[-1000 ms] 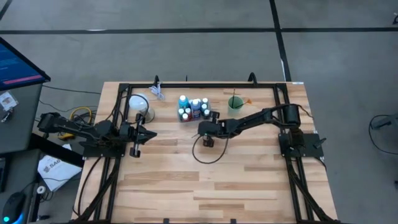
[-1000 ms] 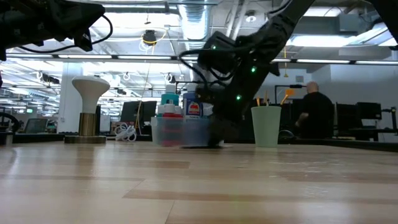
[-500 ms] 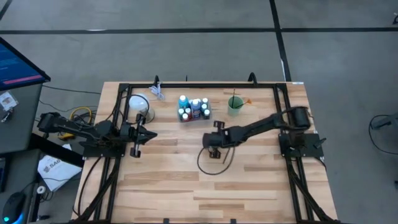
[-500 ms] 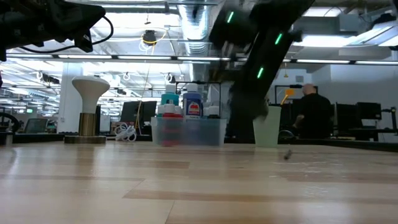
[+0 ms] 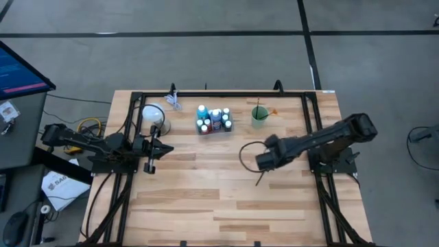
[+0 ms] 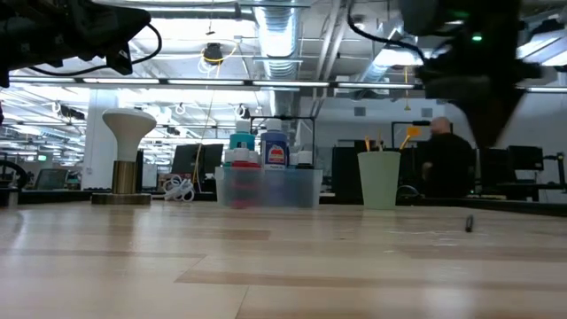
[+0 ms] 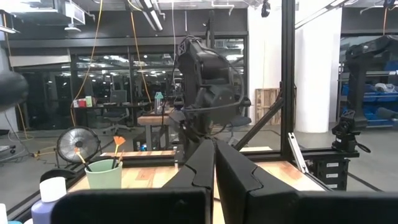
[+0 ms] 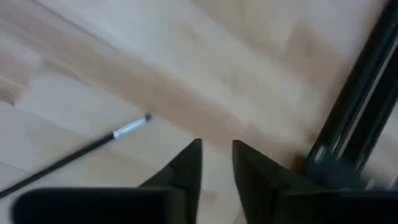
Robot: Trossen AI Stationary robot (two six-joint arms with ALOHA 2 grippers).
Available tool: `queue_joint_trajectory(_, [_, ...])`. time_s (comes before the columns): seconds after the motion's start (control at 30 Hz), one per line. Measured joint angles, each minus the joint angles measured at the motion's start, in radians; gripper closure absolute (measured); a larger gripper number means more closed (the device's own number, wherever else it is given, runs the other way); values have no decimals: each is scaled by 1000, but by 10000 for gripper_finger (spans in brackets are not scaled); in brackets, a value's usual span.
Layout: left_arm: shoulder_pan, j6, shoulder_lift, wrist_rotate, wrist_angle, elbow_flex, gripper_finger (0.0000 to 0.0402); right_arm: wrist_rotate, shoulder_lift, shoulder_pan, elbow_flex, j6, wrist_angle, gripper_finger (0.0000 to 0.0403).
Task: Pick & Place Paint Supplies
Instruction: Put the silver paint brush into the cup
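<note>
I am above a thin dark-handled brush (image 8: 81, 151) that lies flat on the bare wood in front of the right arm's base, well apart from the other supplies. My right hand (image 8: 215, 163) hovers over it with the fingers a little apart and nothing between them. I judge the brush very light and stiff, but so low on the wood that the fingers can easily push it away or roll it. The best hold is across the middle of the dark handle, not at the silver ferrule, where the bristles can be damaged.

The surface (image 5: 206, 199) is smooth pale wooden planks. The paint bottles (image 5: 214, 119) stand together in a clear tray (image 6: 268, 187) near the far edge, and a green cup (image 5: 259, 115) with brushes stands beside it. My left hand (image 5: 149, 145) waits at the left side, fingers together. Behind is a large workshop with a person (image 6: 447, 159) far off.
</note>
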Motion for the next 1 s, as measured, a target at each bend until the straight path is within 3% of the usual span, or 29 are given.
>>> queue_joint_trajectory(0.13, [0,0,0,0,0,0,400,-49,-59,33,-105,174,35,270])
queue_joint_trajectory(0.47, [0,0,0,0,0,0,400,-68,-156,29,-325,401,444,178])
queue_joint_trajectory(0.8, [0,0,0,0,0,0,400,-147,13,28,-328,423,596,185])
queue_joint_trajectory(1.0, [0,0,0,0,0,0,400,-187,80,1,-316,397,587,229])
